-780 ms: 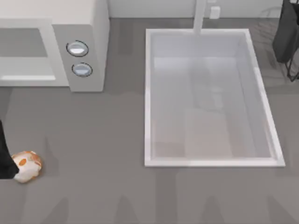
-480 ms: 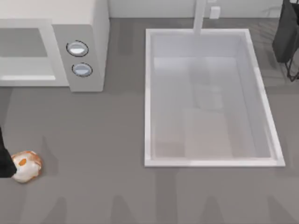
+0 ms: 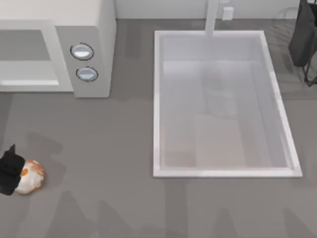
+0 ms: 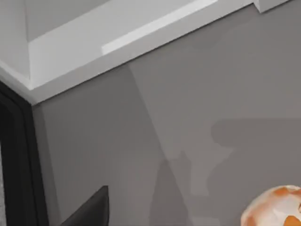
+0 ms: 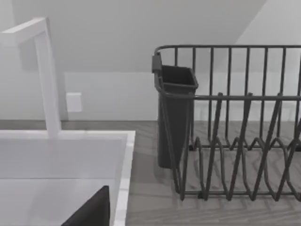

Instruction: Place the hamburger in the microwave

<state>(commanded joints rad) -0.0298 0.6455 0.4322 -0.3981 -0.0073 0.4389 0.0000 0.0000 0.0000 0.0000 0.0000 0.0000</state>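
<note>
The microwave (image 3: 54,47) stands at the table's (image 3: 109,148) back left. The sink basin (image 3: 223,104) lies to its right. The hamburger (image 3: 30,176) sits on the table in front of the microwave, the left gripper (image 3: 10,169) near its left side.

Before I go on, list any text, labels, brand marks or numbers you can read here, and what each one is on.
None: no readable text in any view.
The microwave shows no brand mark, and its two dials carry no numbers or ticks that can be made out.
The hamburger, the sink and the dish rack are unmarked.
The small white plate on the wall by the faucet is blank.
</note>
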